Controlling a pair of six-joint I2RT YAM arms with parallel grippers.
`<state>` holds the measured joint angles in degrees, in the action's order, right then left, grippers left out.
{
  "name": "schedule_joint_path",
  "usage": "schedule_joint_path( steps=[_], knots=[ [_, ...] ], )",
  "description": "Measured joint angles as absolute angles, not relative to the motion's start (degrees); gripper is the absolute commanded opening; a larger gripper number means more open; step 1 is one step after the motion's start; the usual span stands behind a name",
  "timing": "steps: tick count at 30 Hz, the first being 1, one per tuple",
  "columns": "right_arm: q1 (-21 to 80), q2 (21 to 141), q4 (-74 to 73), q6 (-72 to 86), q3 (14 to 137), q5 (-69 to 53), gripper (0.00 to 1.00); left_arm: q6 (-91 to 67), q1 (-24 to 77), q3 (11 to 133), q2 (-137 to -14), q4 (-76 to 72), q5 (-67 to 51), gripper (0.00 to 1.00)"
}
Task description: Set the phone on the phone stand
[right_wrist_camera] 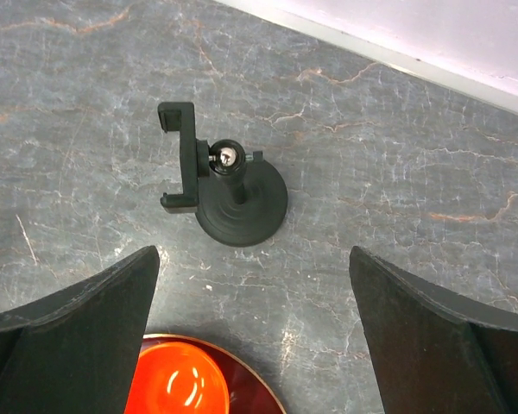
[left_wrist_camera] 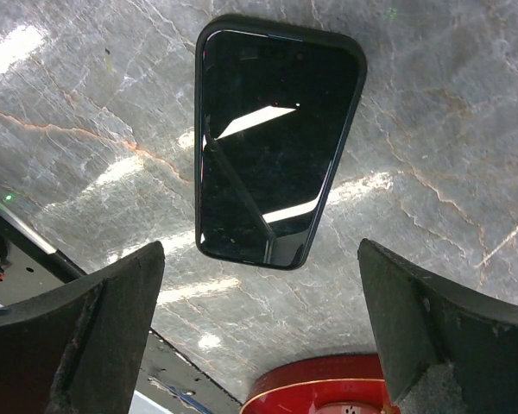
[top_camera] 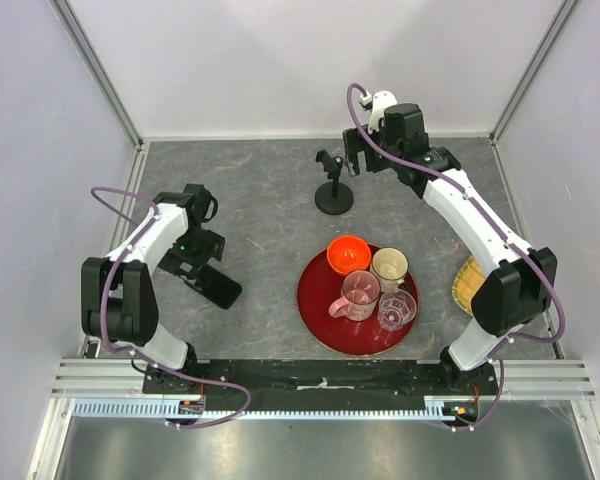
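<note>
The phone (top_camera: 218, 287) lies flat on the grey table at the left, glossy face up. In the left wrist view the phone (left_wrist_camera: 272, 142) lies just beyond my fingertips, apart from them. My left gripper (top_camera: 193, 258) (left_wrist_camera: 259, 302) hovers over its near end, open and empty. The phone stand (top_camera: 332, 187) stands upright at the back middle, its cradle empty. In the right wrist view the stand (right_wrist_camera: 233, 194) is ahead of my open, empty right gripper (top_camera: 354, 152) (right_wrist_camera: 255, 310).
A red round tray (top_camera: 308, 295) sits at the front middle with an orange bowl (top_camera: 348, 253), a cream cup (top_camera: 389, 266), a pink mug (top_camera: 360, 292) and a clear glass (top_camera: 396, 310). A yellow woven object (top_camera: 467, 283) lies at the right. Walls enclose the table.
</note>
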<state>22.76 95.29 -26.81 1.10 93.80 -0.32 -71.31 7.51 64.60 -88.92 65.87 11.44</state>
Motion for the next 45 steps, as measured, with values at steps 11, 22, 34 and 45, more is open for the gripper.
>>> schedule_joint_path(
  steps=[11, 22, 34, 45],
  knots=[
    [22.76, 94.45, -26.55, -1.50, 91.09, -2.39, 0.98, -75.20, 5.56, 57.78, -92.12, 59.44, 8.03, 1.00],
    [22.76, 94.21, -25.58, -1.83, 90.70, -3.27, 0.98, -76.51, 4.64, 50.85, -91.18, 51.09, 4.91, 0.99],
    [22.76, 94.21, -24.16, -1.78, 90.50, -4.05, 0.98, -78.72, 4.21, 45.45, -86.08, 45.06, 3.31, 0.02],
    [22.76, 94.21, -23.44, -0.82, 90.45, -3.97, 0.98, -75.18, 5.17, 45.56, -83.88, 44.84, 6.50, 0.02]
  ],
)
